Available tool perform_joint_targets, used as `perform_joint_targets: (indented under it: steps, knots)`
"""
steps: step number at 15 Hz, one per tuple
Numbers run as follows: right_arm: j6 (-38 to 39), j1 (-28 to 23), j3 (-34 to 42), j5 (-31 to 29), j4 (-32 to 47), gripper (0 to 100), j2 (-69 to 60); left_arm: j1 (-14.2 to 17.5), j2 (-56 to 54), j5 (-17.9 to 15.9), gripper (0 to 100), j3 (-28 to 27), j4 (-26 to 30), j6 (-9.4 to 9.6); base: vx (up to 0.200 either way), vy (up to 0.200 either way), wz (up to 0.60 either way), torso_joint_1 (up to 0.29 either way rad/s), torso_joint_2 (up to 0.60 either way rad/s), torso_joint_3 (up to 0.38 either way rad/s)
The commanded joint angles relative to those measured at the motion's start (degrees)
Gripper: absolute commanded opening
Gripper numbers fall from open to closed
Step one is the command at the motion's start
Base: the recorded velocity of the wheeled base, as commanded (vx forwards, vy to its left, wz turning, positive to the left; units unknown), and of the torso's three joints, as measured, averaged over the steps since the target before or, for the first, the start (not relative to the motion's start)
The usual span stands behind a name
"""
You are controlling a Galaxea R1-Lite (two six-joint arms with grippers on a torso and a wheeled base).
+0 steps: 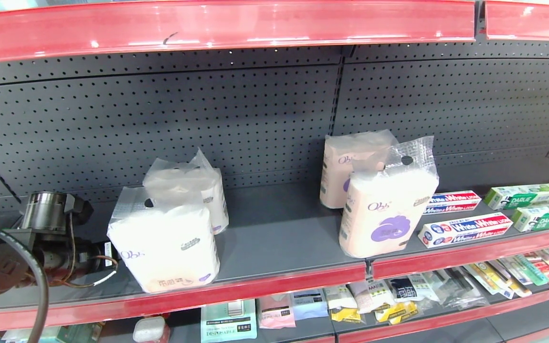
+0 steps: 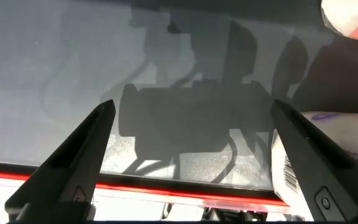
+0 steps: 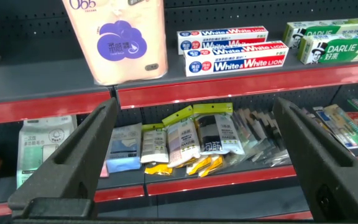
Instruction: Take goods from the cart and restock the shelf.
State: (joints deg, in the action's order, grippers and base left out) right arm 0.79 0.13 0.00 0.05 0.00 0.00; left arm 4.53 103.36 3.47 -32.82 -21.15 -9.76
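Note:
On the grey shelf point(image 1: 279, 228) a white tissue pack point(image 1: 165, 243) stands at the front left, with a second pack point(image 1: 203, 190) behind it. To the right stands a pink tissue pack point(image 1: 384, 209), and another pink pack point(image 1: 346, 166) stands behind that. My left gripper point(image 2: 192, 109) is open and holds nothing, low over the bare shelf board just left of the white pack point(image 2: 353, 134). My right gripper point(image 3: 196, 102) is open with nothing in it, out in front of the shelves and below the pink pack point(image 3: 120, 40).
Red-and-blue toothpaste boxes point(image 1: 465, 228) and green boxes point(image 1: 527, 195) lie at the shelf's right end. The lower shelf holds sachets and small packets point(image 3: 191, 140). A red-edged shelf point(image 1: 217, 24) hangs overhead. Bare board lies between the white and pink packs.

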Motion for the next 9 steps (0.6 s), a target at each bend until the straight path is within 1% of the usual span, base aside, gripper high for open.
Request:
perform_joint_targets:
  steps: [1, 9]
  knots:
    - [0.0, 0.04, 0.0, 0.04, 0.0, 100, 0.09, -0.14, -0.18, 0.04, 100, 0.03, -0.03, 0.01, 0.0, 0.0, 0.0, 0.0, 0.0, 0.0]
    - [0.0, 0.04, 0.0, 0.04, 0.0, 100, 0.09, -0.14, -0.09, 0.04, 100, 0.21, -0.03, -0.08, 0.0, 0.0, 0.0, 0.0, 0.0, 0.0]
